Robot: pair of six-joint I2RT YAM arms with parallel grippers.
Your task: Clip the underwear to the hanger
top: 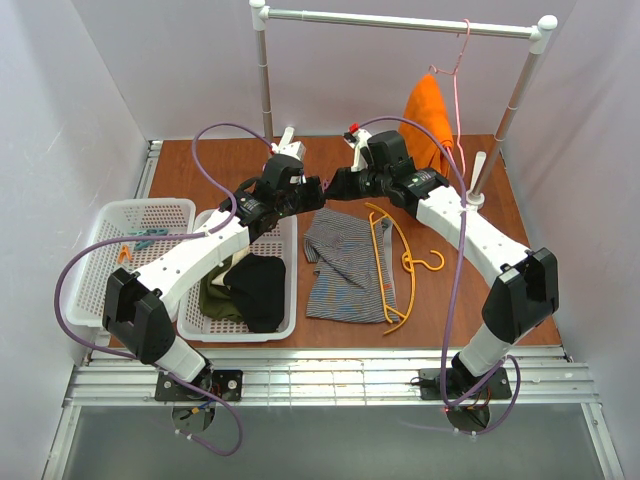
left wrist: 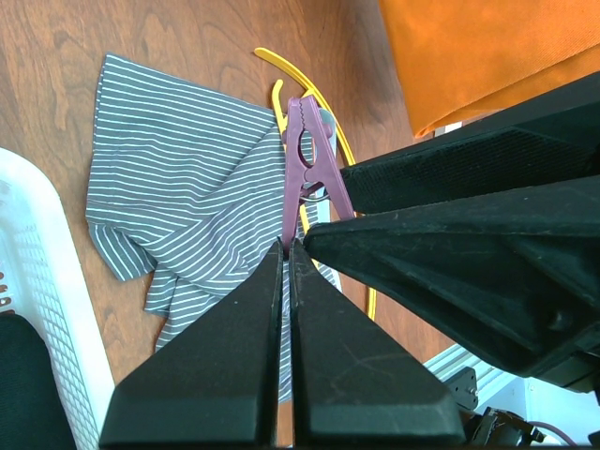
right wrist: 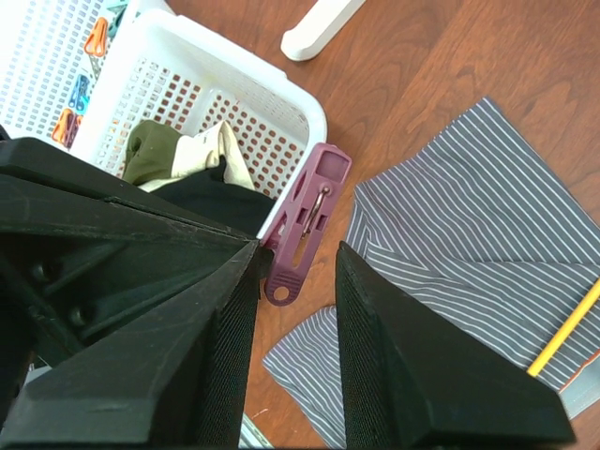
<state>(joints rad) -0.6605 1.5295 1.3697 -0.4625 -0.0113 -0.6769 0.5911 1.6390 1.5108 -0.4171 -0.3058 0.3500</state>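
Wood table [top: 225, 165], white walls. Left gripper [left wrist: 289, 246] clenched on one tip of a purple clip [left wrist: 305, 164], above the underwear's [top: 345, 265] far edge. Right gripper [right wrist: 300, 248] has its jaws parted, straddling the clip. Underwear lies flat, long axis near-to-far. Hanger [right wrist: 562, 332] lies along the underwear's right edge on the same axis, hook pointing right.

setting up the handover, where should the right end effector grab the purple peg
Probably the free length of the purple peg, jutting beyond the shut left end effector. Come head-on from the far side, closing across its thin flat body near the spring.
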